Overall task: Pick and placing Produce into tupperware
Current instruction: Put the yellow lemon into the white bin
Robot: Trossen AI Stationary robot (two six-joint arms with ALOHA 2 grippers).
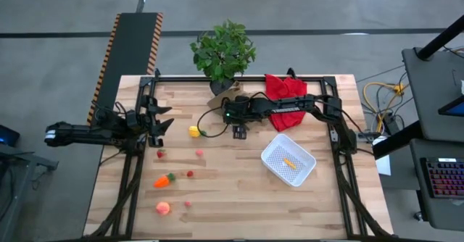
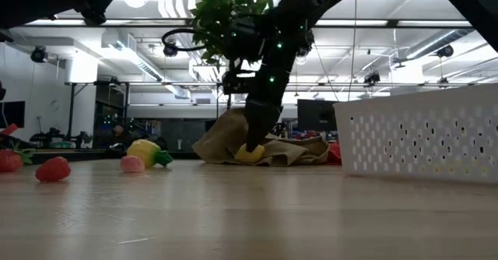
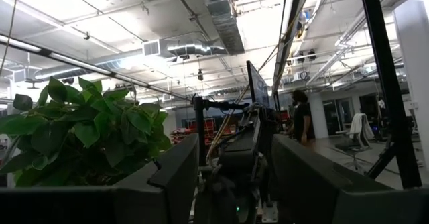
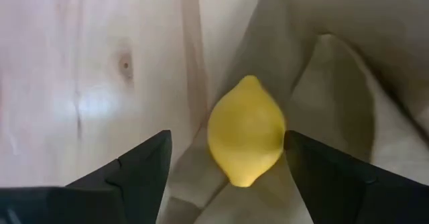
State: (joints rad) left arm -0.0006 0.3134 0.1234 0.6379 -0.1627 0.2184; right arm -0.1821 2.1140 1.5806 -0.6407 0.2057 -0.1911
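The yellow lemon [image 4: 245,131] lies on the edge of the brown paper bag [image 4: 335,70], where it meets the wooden table. My right gripper [image 4: 227,135] is open and points down over it, one finger on each side; it hides the lemon in the high view. In the low view the lemon [image 2: 250,152] shows just under the gripper [image 2: 255,135]. The white tupperware [image 1: 275,155] sits to the right and holds one small orange-yellow piece [image 1: 290,162]. Pineapple [image 1: 194,131], carrot [image 1: 164,180], peach [image 1: 163,208] and red berries [image 1: 160,153] lie on the table. My left gripper [image 1: 156,126] waits open at the left edge. My right gripper comes at the lemon from above, pointing down, fingers either side of it. One finger [image 4: 315,163] stands right at the lemon's side [image 4: 278,140]; whether it touches, I cannot tell. The other finger is clearly apart. The lemon rests on the bag.
A leafy potted plant [image 1: 223,50] stands at the far edge above the paper bag, and a red cloth [image 1: 286,97] lies under the right arm. More berries [image 1: 190,174] are scattered near the carrot. Bare wood lies between the lemon and the tupperware.
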